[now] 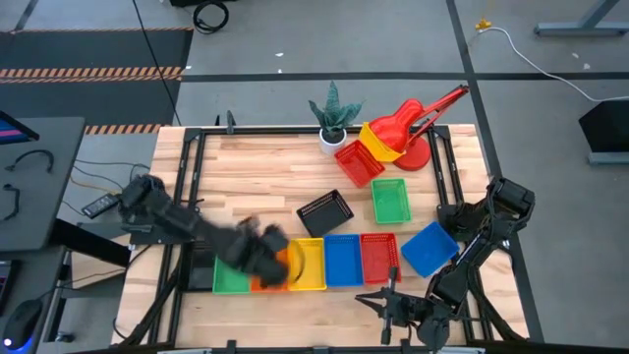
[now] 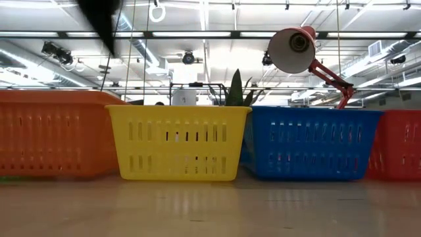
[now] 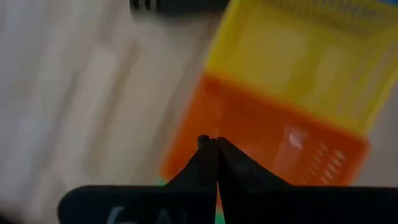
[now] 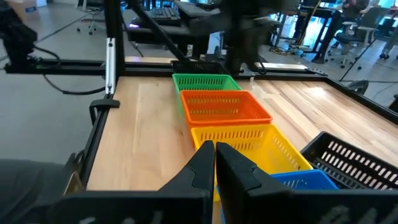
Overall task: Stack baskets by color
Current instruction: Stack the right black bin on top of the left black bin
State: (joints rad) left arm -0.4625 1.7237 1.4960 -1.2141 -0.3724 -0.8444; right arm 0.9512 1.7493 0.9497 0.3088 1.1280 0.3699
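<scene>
Six baskets stand side by side along the table's near edge: black, green point(image 1: 229, 277), orange point(image 4: 224, 104), yellow point(image 1: 309, 264), blue point(image 1: 343, 259) and red point(image 1: 380, 256). Farther back lie a tilted blue basket point(image 1: 429, 248), a black one point(image 1: 325, 209), a green one point(image 1: 390, 200), a red one point(image 1: 358, 162) and a yellow one point(image 1: 381, 141). My left gripper point(image 3: 214, 146) hovers shut above the orange basket point(image 3: 261, 137), with nothing between its fingers. My right gripper point(image 4: 214, 149) waits shut near the front edge, in front of the right end of the row, pointing along it.
A red desk lamp point(image 1: 423, 118) and a small potted plant point(image 1: 334, 118) stand at the far edge. Black frame rails point(image 1: 187, 187) run along both sides of the table. Bare wood point(image 1: 265, 182) lies in the far left part.
</scene>
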